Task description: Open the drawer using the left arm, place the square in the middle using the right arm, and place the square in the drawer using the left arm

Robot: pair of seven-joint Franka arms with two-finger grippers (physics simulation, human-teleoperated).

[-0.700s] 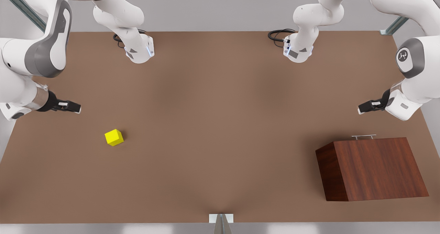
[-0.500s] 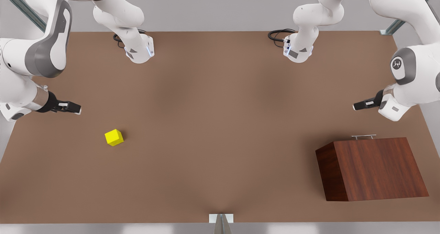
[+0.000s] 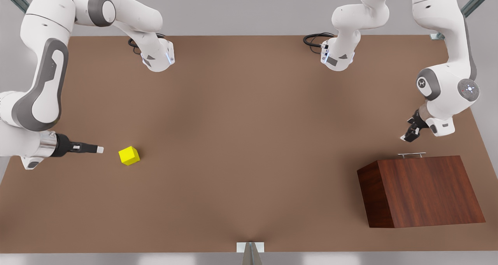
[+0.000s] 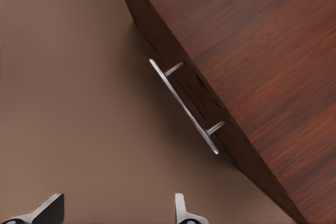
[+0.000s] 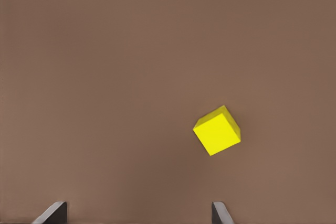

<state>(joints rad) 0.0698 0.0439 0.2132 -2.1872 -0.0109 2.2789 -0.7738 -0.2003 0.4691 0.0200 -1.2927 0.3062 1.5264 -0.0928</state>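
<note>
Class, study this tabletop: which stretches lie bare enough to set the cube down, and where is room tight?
The broad middle of the table between the square and the cabinet is bare. It is tighter near the square, where the open right gripper is close, and at the drawer handle, where the open left gripper hangs.

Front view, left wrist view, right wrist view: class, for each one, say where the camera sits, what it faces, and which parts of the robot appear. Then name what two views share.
Front view: high above the table, looking down; both arms, the right gripper and left gripper appear.
Left wrist view: on the left arm, facing the drawer handle; open fingertips show.
Right wrist view: on the right arm, facing the square; open fingertips show.
Shared: front and right wrist views both show the square; front and left wrist views, the handle.
</note>
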